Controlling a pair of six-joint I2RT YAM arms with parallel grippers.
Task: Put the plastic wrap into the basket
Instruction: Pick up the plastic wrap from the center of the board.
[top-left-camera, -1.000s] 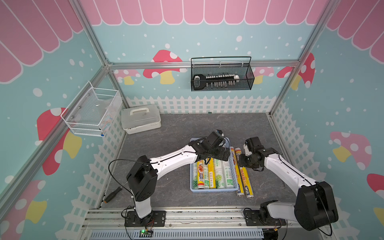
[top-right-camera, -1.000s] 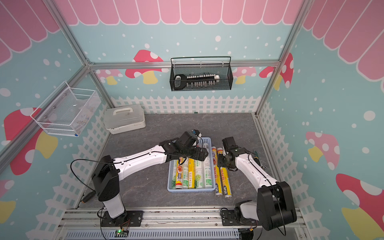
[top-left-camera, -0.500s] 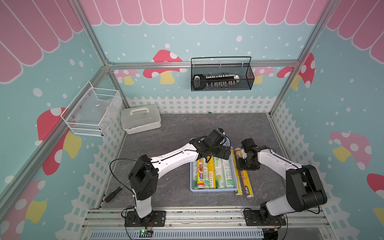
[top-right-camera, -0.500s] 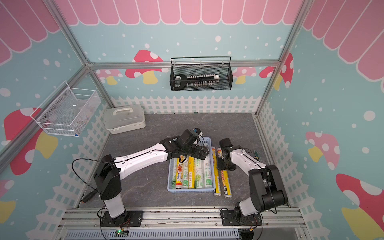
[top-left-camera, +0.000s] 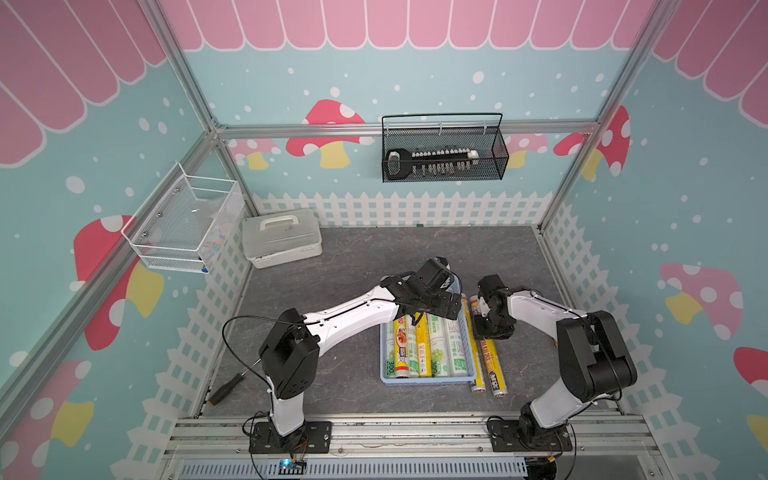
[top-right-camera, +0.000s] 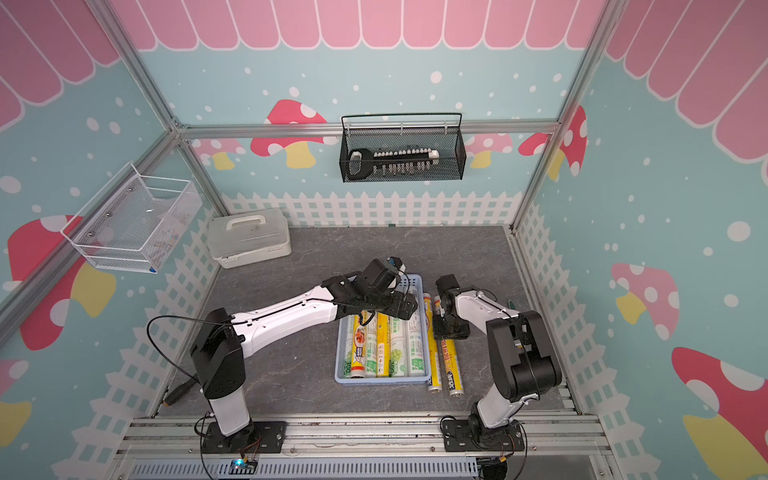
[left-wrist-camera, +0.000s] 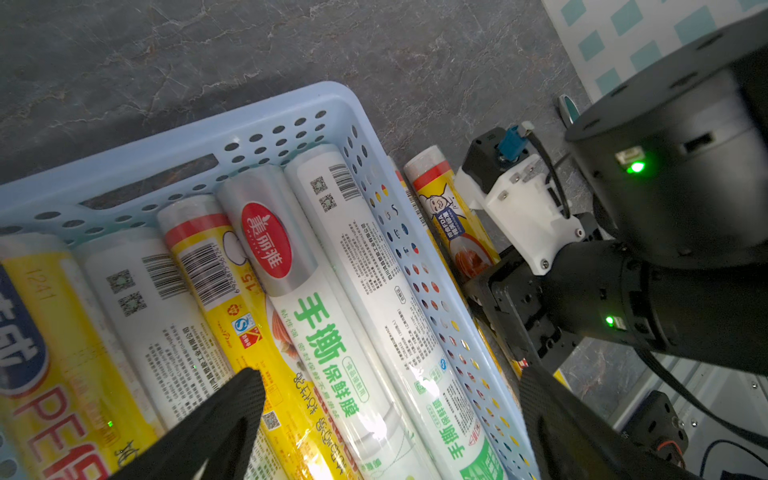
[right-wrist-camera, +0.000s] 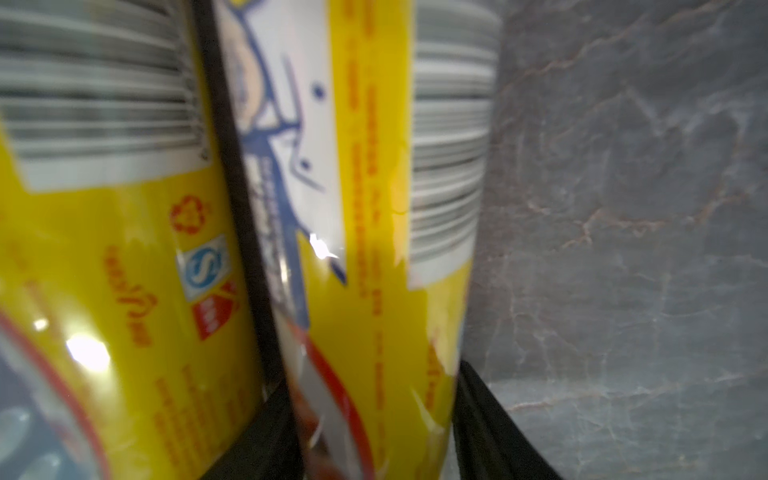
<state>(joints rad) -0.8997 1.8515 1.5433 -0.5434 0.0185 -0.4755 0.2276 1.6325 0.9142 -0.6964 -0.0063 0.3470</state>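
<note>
Yellow plastic wrap roll clenched in the right pincer; neighbouring roll just beside it could drag along on lifting; left pincer released

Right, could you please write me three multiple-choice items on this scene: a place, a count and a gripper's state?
1. Where do the rolls outside the basket lie? A. In the black wire basket. B. On the table beside the basket, on the right arm's side. C. On the white lidded box.
2. How many rolls lie outside the basket? A. One. B. Two. C. Four.
3. How is the right gripper? A. Open above the basket. B. Shut on nothing. C. Shut on the outer yellow roll.
Answers: 1 B, both top views show them on the table along the basket's wall. 2 B, an inner yellow roll and the outer one. 3 C, the right wrist view shows its fingers on either side of that roll.
</note>
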